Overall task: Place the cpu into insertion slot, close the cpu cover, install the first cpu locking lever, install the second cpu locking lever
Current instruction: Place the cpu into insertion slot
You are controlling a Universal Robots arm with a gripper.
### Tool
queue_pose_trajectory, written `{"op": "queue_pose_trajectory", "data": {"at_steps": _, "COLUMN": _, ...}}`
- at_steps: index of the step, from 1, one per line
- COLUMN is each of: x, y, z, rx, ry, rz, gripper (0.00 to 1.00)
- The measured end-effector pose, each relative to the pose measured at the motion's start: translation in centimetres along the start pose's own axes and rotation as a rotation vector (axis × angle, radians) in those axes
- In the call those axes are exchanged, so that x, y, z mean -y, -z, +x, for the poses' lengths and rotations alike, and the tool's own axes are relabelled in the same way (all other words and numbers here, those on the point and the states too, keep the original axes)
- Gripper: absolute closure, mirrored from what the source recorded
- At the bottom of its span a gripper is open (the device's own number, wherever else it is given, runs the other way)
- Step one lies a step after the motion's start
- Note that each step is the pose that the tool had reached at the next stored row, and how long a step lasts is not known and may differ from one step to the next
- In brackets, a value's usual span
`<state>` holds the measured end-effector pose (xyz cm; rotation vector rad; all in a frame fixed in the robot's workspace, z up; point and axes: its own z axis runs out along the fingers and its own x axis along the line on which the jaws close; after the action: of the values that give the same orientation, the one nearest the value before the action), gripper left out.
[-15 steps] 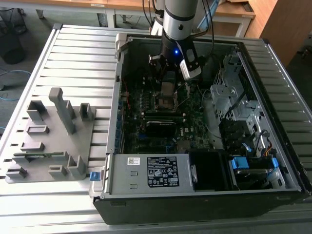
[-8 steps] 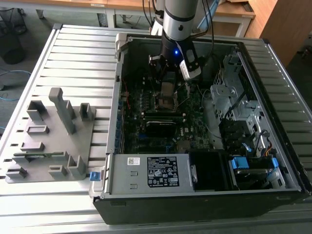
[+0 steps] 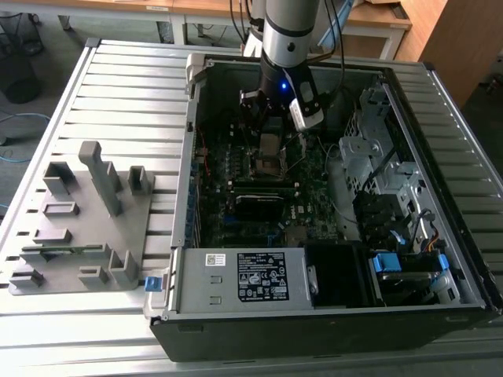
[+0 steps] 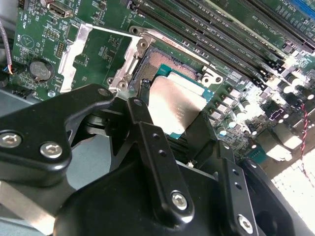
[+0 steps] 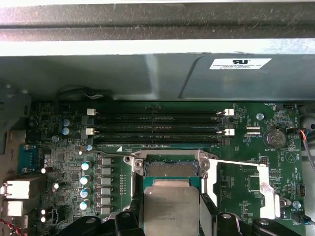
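My gripper (image 4: 170,112) is shut on the cpu (image 4: 176,101), a small square chip with a silver top, one black finger on each side. In the first wrist view the cpu (image 5: 170,206) hangs just above and partly over the insertion slot (image 5: 170,169), whose dark contact field still shows at its far edge. The insertion slot (image 4: 160,60) sits in the green motherboard. The cpu cover (image 4: 78,51), a thin silver frame, is swung open and lies flat on the board beside the slot. In the exterior view the gripper (image 3: 271,145) reaches down into the open computer case.
Long black memory slots (image 5: 157,124) run just beyond the socket, with the case wall (image 5: 147,73) behind them. Capacitors (image 5: 85,179) stand beside the socket. A power supply (image 3: 251,279), a drive cage (image 3: 369,157) and a grey fixture plate (image 3: 78,228) outside the case surround the work area.
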<state>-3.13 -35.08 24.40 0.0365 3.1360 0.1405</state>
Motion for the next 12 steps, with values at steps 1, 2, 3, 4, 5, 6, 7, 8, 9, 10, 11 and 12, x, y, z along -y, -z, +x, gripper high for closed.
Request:
{"op": "queue_pose_trajectory", "data": {"at_steps": 1, "x": 0.0, "y": -0.02, "z": 0.0, "rx": 0.0002, "ry": -0.001, "rz": 0.0, "gripper": 0.46}}
{"op": "queue_pose_trajectory", "data": {"at_steps": 2, "x": 0.0, "y": -0.03, "z": 0.0, "rx": 0.0005, "ry": -0.005, "rz": 0.0, "gripper": 0.46}}
{"op": "queue_pose_trajectory", "data": {"at_steps": 3, "x": 0.0, "y": -0.04, "z": 0.0, "rx": 0.0009, "ry": -0.01, "rz": 0.0, "gripper": 0.46}}
{"op": "queue_pose_trajectory", "data": {"at_steps": 4, "x": 0.0, "y": -0.05, "z": 0.0, "rx": 0.0012, "ry": -0.013, "rz": 0.0002, "gripper": 0.46}}
{"op": "queue_pose_trajectory", "data": {"at_steps": 5, "x": 0.0, "y": -0.05, "z": 0.0, "rx": 0.0013, "ry": -0.015, "rz": 0.0002, "gripper": 0.46}}
{"op": "queue_pose_trajectory", "data": {"at_steps": 6, "x": 0.0, "y": -0.05, "z": 0.0, "rx": 0.0014, "ry": -0.015, "rz": 0.0002, "gripper": 0.46}}
{"op": "queue_pose_trajectory", "data": {"at_steps": 7, "x": 0.0, "y": -0.05, "z": 0.0, "rx": 0.0013, "ry": -0.015, "rz": 0.0001, "gripper": 0.46}}
{"op": "queue_pose_trajectory", "data": {"at_steps": 8, "x": 0.0, "y": -0.05, "z": 0.0, "rx": 0.0014, "ry": -0.015, "rz": 0.0001, "gripper": 0.46}}
{"op": "queue_pose_trajectory", "data": {"at_steps": 9, "x": 0.0, "y": -0.06, "z": 0.0, "rx": 0.0014, "ry": -0.015, "rz": 0.0001, "gripper": 0.46}}
{"op": "queue_pose_trajectory", "data": {"at_steps": 10, "x": 0.0, "y": -0.12, "z": -0.01, "rx": 0.002, "ry": -0.018, "rz": -0.0004, "gripper": 0.46}}
{"op": "queue_pose_trajectory", "data": {"at_steps": 11, "x": 0.01, "y": -0.17, "z": 0.0, "rx": 0.0028, "ry": -0.029, "rz": -0.0003, "gripper": 0.46}}
{"op": "queue_pose_trajectory", "data": {"at_steps": 12, "x": 0.02, "y": -0.22, "z": 0.0, "rx": 0.0041, "ry": -0.045, "rz": 0.0001, "gripper": 0.46}}
